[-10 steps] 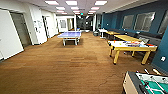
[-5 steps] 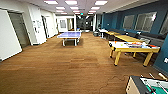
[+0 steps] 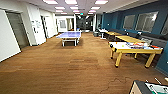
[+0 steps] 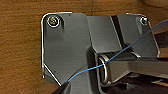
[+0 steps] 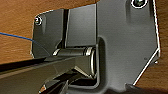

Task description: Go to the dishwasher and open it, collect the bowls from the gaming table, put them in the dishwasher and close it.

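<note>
The gaming table (image 3: 125, 50), a long table with a white top, yellow edge and yellow legs, stands at the right of the room in the head view, several metres ahead. Small coloured things (image 3: 137, 45) lie on its top, too blurred to tell as bowls. The dishwasher is out of view. Both wrist views look down on the wooden floor (image 4: 20, 50) past the robot's own dark plate.
A blue table-tennis table (image 3: 70, 35) stands mid-room ahead. A corner of a table-football table (image 3: 150, 88) is close at the lower right. More yellow tables (image 3: 125, 38) line the blue right wall. White walls and a doorway (image 3: 17, 30) run along the left.
The whole head view has shifted a little, so the camera has moved. The table-football corner sits lower and further right than one second ago.
</note>
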You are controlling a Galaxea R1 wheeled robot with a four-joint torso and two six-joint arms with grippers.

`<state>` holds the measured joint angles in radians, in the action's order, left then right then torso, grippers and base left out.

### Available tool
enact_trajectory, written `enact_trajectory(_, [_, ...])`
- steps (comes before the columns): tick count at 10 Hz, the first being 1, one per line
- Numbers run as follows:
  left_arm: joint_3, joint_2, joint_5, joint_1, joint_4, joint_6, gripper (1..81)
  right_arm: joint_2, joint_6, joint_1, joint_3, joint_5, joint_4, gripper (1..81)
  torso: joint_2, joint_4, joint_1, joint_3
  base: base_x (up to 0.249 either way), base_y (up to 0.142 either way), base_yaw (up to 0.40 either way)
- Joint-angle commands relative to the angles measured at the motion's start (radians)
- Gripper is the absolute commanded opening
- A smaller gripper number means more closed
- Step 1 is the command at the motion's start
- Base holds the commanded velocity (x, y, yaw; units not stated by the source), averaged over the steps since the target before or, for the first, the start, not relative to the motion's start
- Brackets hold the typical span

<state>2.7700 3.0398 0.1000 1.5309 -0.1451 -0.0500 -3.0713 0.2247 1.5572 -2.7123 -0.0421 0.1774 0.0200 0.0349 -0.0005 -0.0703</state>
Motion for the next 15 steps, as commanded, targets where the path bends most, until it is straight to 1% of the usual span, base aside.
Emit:
enact_trajectory(1, [0.003,-0.002,-0.052,-0.042,0.004,0.006,81.1,-0.005,-0.005,-0.038,0.004,0.053,0.008,81.1,0.000,0.000,0.001,0.000,0.191,0.000,0.000])
enact_trajectory(15, [0.003,0.004,-0.052,-0.041,0.004,0.009,81.1,-0.005,-0.005,-0.021,0.004,0.044,0.011,81.1,0.000,0.000,0.001,0.000,0.191,0.000,0.000])
